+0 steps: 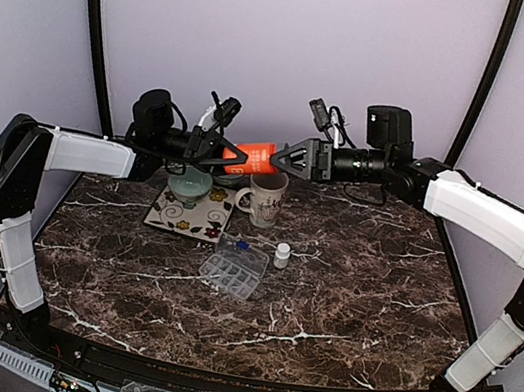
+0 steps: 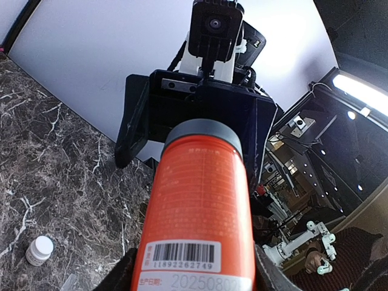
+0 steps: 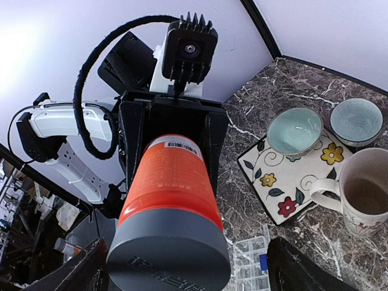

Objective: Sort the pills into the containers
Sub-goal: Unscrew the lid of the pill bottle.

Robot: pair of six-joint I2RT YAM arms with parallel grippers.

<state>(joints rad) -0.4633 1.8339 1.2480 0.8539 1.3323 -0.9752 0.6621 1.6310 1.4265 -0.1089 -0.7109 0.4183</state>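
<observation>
An orange pill bottle (image 1: 254,157) with a grey cap (image 3: 170,251) is held level in the air above the table's back. My left gripper (image 1: 233,158) is shut on its base end, and its pads press both sides of the bottle (image 2: 200,200). My right gripper (image 1: 284,157) is open, its fingers (image 3: 297,267) standing either side of the cap with gaps. A clear compartment pill box (image 1: 233,268) lies on the table's middle, with a small blue piece (image 1: 242,246) at its far edge. A small white bottle (image 1: 282,254) stands beside it.
A flowered tile (image 1: 188,213) at the back left carries a teal bowl (image 1: 189,183). A second bowl (image 3: 356,120) sits behind it. A beige mug (image 1: 266,198) stands right of the tile, below the held bottle. The table is dark marble (image 1: 358,284).
</observation>
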